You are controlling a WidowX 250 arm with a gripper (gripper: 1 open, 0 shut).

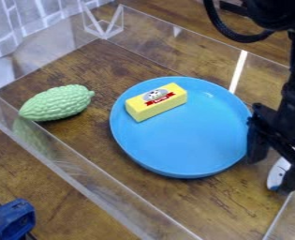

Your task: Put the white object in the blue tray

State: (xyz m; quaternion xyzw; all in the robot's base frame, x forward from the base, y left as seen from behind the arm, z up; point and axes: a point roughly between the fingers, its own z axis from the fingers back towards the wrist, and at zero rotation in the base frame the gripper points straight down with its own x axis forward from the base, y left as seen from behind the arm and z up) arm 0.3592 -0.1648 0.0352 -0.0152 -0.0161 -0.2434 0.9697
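Blue tray (181,141): centre of the wooden table (112,70).
Yellow block (157,101): lies in the tray's upper left part.
Green bumpy object (56,102): left of the tray, well apart.
White object (277,175): just beyond the tray's right rim, partly hidden.
Gripper (272,161): over the white object, jaws spread apart, holding nothing.

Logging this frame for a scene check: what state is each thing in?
Round blue plastic tray: flat on table, holding only the yellow block.
Yellow rectangular block with red label: lying inside tray.
Small white fish-shaped toy: outside tray, mostly hidden.
Bumpy green gourd toy: lying on table.
End effector: open, over toy.
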